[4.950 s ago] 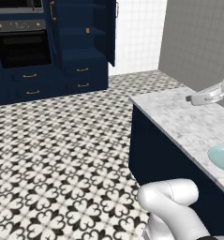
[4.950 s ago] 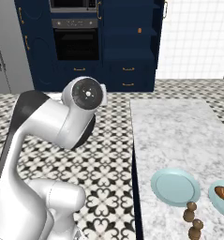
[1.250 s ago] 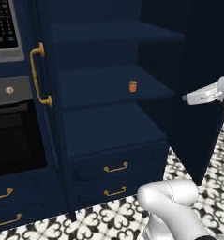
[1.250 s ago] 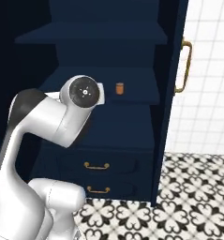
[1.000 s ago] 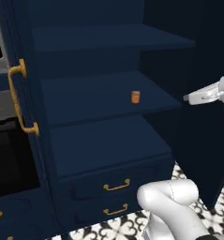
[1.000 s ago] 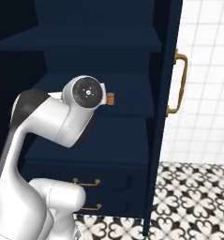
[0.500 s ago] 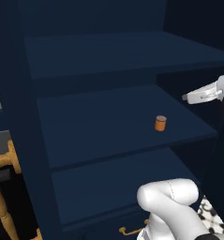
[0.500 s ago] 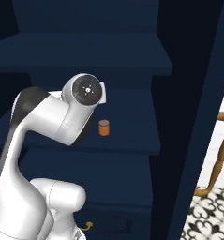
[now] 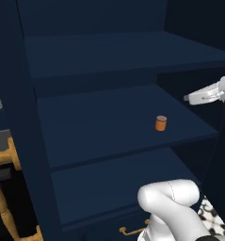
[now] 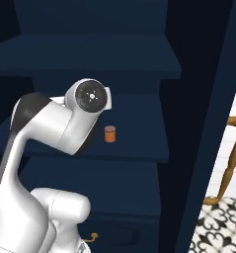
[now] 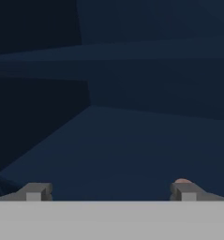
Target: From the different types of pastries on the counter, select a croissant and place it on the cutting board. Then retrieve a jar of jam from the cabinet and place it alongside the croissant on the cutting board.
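Note:
The jar of jam (image 9: pixel 161 123) (image 10: pixel 109 134), small and orange with a darker lid, stands alone on the middle shelf of the open navy cabinet (image 9: pixel 100 117) (image 10: pixel 139 138). In the hand view my gripper (image 11: pixel 108 191) looks along that shelf, open, its fingertips (image 11: pixel 36 191) wide apart with nothing between them. A sliver of the jar (image 11: pixel 181 181) peeks over the right fingertip. In the left base view my white hand (image 9: pixel 205 95) hangs to the right of the jar and above it, outside the shelf. The croissant, cutting board and counter are out of view.
Navy shelves sit above and below the jar's shelf. An open door with a gold handle (image 10: pixel 230 158) stands at the right, another gold handle (image 9: pixel 3 207) at the left. A drawer pull (image 9: pixel 132 229) sits below. My own arm (image 10: pixel 55 133) rises close before the shelves.
The base has driven closer to the cabinet, so the shelves and jar look larger and nearer in both base views. The gripper stays open and the arm keeps its pose.

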{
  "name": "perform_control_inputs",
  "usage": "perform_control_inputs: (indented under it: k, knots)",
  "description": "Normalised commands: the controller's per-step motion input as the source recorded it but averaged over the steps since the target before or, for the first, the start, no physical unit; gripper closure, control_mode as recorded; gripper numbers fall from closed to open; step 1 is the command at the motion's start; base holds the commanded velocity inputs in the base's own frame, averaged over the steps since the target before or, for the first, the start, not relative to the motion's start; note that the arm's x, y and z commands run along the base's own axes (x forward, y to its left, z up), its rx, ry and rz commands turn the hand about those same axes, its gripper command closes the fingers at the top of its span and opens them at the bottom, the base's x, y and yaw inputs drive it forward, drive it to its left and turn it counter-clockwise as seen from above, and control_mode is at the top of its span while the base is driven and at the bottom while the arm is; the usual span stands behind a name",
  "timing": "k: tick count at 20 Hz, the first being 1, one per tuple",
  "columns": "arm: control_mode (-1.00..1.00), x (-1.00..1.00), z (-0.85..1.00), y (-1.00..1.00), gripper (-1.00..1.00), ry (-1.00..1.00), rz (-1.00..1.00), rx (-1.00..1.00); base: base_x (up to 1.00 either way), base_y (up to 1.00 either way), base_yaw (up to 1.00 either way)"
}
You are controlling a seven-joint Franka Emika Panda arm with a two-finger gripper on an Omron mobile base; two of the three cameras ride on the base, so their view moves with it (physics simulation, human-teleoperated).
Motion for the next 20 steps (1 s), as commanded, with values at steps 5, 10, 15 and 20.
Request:
perform_control_inputs:
  k: [5,10,15,20]
  knots:
    - [1.0,0.0,0.0,0.0,-1.0,0.0,0.0,0.0,0.0,0.0,0.0]
    - [-1.0,0.0,0.0,0.0,-1.0,0.0,0.0,0.0,0.0,0.0,0.0]
    - [-1.0,0.0,0.0,0.0,-1.0,0.0,0.0,0.0,0.0,0.0,0.0]
    - [-1.0,-0.3,-0.37,-0.3,-1.0,-0.1,0.03,0.01,0.0,0.0,0.0]
